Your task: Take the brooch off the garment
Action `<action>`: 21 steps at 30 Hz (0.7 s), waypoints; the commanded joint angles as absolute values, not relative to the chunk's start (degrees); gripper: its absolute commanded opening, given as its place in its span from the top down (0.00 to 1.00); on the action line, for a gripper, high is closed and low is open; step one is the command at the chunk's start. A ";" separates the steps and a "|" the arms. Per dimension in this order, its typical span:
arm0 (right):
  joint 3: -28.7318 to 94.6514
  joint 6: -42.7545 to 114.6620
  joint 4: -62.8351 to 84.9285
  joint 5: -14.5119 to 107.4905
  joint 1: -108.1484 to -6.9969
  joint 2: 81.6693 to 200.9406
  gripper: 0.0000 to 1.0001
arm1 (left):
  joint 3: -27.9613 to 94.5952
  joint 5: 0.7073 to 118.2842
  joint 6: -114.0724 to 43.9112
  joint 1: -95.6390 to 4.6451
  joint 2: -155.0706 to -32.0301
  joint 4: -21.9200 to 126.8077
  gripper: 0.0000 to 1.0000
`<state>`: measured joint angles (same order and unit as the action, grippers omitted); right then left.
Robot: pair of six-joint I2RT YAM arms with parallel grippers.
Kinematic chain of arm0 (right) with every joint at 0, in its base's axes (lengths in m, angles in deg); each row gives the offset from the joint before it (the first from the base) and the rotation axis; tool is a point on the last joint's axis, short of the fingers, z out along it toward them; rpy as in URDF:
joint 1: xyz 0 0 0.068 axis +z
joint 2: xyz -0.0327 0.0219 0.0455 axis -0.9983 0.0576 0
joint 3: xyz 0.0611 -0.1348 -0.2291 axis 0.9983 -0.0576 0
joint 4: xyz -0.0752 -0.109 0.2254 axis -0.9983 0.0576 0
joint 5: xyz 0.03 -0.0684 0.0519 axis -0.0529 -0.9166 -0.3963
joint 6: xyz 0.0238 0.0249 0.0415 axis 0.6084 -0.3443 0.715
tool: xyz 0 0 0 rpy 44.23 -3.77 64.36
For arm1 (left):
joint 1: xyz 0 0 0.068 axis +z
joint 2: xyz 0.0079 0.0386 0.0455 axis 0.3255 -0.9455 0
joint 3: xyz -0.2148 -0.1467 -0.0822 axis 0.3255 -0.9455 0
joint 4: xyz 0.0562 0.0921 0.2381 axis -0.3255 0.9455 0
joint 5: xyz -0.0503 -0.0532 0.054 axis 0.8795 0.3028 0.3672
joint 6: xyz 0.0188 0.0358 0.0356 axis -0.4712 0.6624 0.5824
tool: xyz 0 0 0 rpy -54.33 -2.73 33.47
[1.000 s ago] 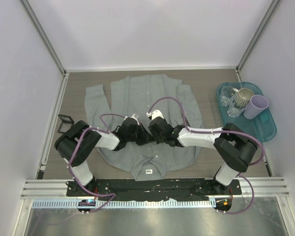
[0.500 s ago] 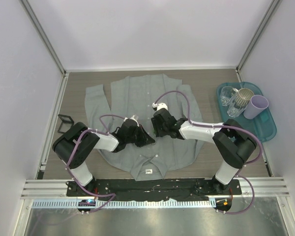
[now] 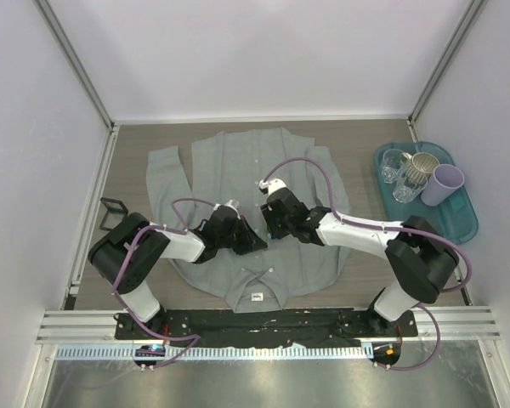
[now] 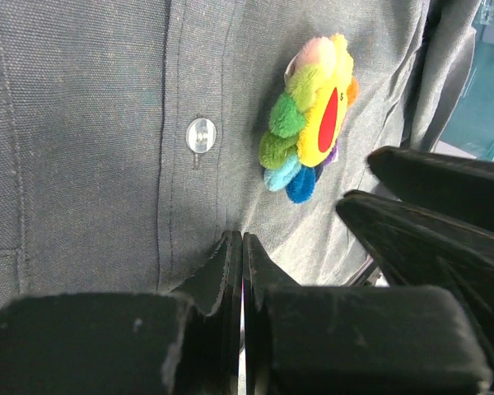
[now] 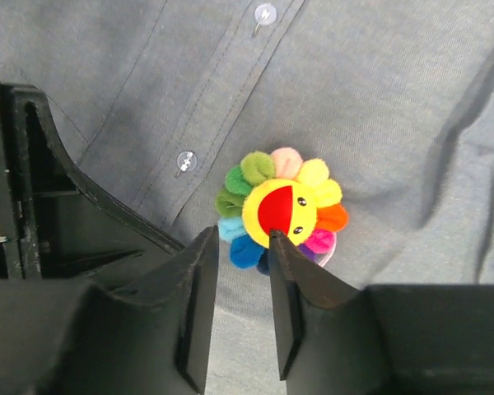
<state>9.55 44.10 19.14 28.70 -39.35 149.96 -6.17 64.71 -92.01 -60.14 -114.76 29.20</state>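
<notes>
Garment [image 3: 229,161] on wooden table [image 3: 365,140], white walls [image 3: 263,51] — teal tray [image 3: 461,224]

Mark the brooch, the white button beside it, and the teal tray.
brooch [image 5: 281,210]: right wrist view, on its yellow centre.
button [image 4: 201,134]: left wrist view, on its middle.
tray [image 3: 452,223]: top external view, on a bare stretch of its floor.
</notes>
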 commanded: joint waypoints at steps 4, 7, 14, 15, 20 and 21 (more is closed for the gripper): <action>12.69 41.27 20.38 23.13 -36.69 154.53 0.55 | -6.51 62.92 -90.56 -60.48 -113.07 32.93 0.97; 13.22 39.95 20.64 22.24 -35.99 156.10 0.48 | -6.77 63.01 -90.74 -60.39 -113.07 32.84 0.97; 14.19 38.37 20.91 20.83 -34.76 158.92 0.42 | -6.69 62.92 -90.91 -60.66 -113.24 32.49 0.97; 14.45 38.45 20.91 19.26 -34.58 159.27 0.42 | -6.77 62.84 -90.91 -60.74 -113.24 32.49 0.97; 16.30 41.52 21.96 12.67 -34.58 162.26 0.49 | -6.77 62.66 -90.91 -61.01 -113.42 32.49 0.97; 16.47 42.05 21.96 11.87 -34.58 162.27 0.51 | -6.86 62.57 -91.00 -61.01 -113.50 32.49 0.97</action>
<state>14.34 39.88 21.76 17.68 -34.52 160.45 -6.17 64.14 -92.06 -60.41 -114.28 30.08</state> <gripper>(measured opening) 0.516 0.033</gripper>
